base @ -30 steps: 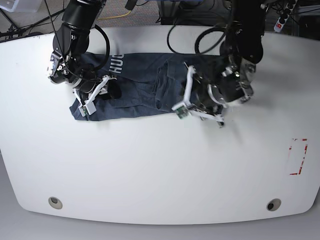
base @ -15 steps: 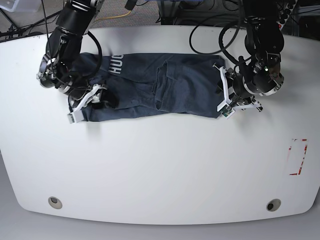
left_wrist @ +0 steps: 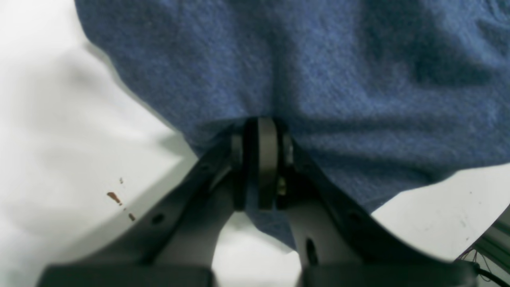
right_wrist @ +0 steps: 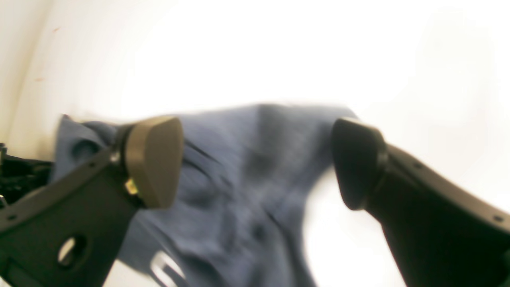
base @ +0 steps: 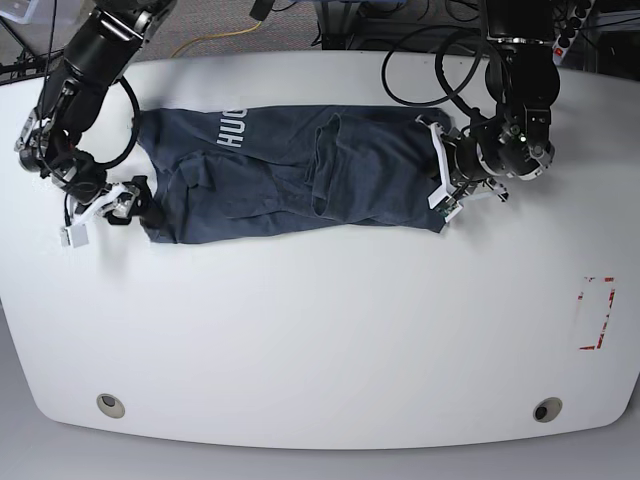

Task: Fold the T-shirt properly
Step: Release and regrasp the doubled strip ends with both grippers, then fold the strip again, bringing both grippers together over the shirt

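- White, smooth tabletop (base: 320, 350) supports the dark navy T-shirt (base: 370, 170), bunched lengthwise between both arms.
- Left black tool (left_wrist: 259, 159): tips closed together over the cloth; grip unconfirmed, presumably positioned to hold that end.
- Right black tool (right_wrist: 257, 163): jaws spread at the opposite end, likely for edge access.

High frontal base view, facing downward.

- Left wrist view: soft gray shadows on the left and lower left; sharp cloth, blurred fingers at lower center.
- Right wrist view: glaring white across the top and right, cloth smeared by blur.
- Base view: bright, evenly lit, mostly crisp.
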Robot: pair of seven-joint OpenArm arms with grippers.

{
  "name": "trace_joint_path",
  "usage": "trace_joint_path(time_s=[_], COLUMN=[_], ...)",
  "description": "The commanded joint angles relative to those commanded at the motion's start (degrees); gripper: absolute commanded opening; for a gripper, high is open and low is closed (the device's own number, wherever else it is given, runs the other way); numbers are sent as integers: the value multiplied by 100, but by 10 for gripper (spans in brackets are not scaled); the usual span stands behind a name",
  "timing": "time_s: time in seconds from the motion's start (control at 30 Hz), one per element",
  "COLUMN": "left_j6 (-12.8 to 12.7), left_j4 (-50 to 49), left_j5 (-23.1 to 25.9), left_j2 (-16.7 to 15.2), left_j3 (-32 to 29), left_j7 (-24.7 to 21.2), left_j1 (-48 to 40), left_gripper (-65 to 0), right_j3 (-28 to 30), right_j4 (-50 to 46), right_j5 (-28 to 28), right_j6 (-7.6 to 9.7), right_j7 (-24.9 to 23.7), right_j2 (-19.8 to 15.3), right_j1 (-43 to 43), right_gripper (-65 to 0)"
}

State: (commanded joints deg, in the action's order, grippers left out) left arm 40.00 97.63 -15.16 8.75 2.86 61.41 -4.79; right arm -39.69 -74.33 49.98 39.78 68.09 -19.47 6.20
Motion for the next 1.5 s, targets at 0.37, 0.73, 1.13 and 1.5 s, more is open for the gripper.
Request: trace_joint_path(time_s=[0.37, 0.73, 1.13, 1.5], left_j6=[0, 0, 0, 0], left_j4=[9, 0, -44, -1029], left_j5=[0, 0, 0, 0], left_j2=[53, 26, -105, -598], left_j3=[0, 0, -53, -44], left_j7=[0, 0, 0, -9], left_j1=[26, 35, 70, 484], left_gripper=[-628, -628, -626, -626], right_j3=[105, 659, 642, 651], right_j4=[18, -695, -721, -2541], right_j5=[0, -18, 0, 9], right_j6=[22, 0, 0, -299], right_j7=[141, 176, 158, 290], right_j2=[440, 1134, 1108, 1125], right_j1=[-308, -677, -659, -1081], right_gripper=[-87, -97, -650, -650])
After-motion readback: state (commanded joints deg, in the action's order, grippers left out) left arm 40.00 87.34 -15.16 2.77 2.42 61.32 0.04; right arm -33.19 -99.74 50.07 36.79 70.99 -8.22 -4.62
